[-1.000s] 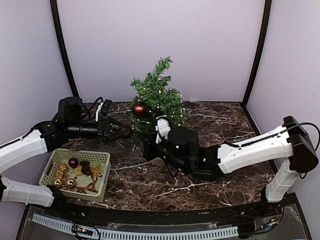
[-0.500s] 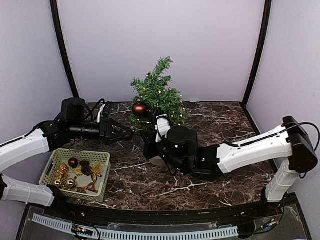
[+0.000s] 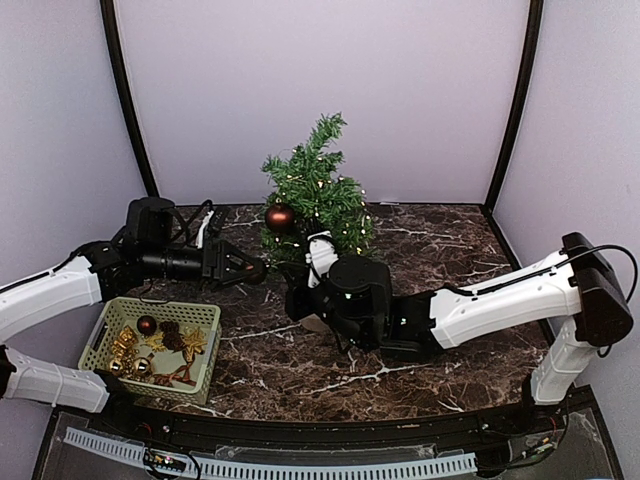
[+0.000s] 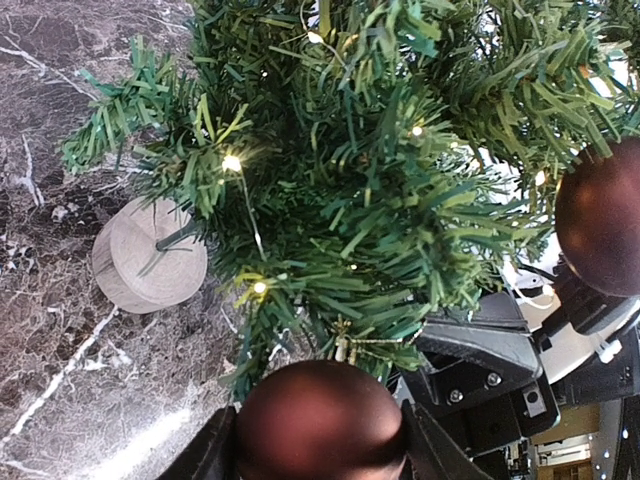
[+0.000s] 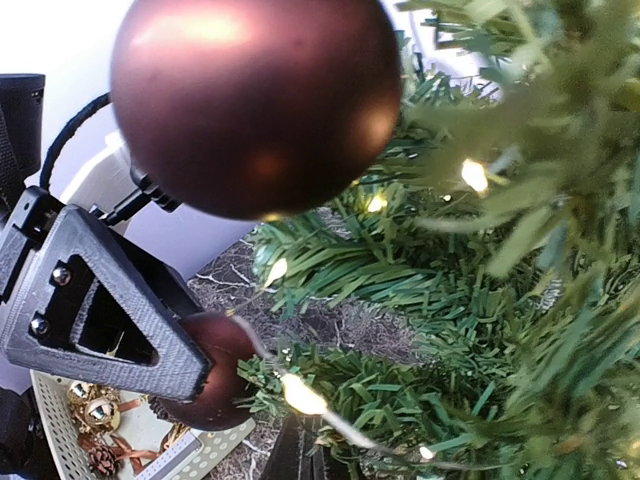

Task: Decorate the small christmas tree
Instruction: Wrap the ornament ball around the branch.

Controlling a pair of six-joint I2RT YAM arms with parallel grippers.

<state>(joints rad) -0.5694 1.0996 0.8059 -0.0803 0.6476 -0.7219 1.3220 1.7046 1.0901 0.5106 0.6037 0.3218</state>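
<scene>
A dark marble table (image 3: 440, 235) holds the small christmas tree (image 3: 318, 190), which stands upright at the back centre on its round wooden base (image 4: 150, 255), with tiny lights glowing. A pale green basket (image 3: 165, 304) of ornaments sits at the front left. The left gripper (image 3: 246, 267) reaches in from the left, clamped on a dark red bauble (image 4: 320, 420) against the tree's lowest left branches. The right gripper (image 5: 300, 452) sits beneath the branches with its jaws together; whether it pinches anything cannot be told. A second bauble (image 3: 279, 217) hangs higher on the tree's left side.
</scene>
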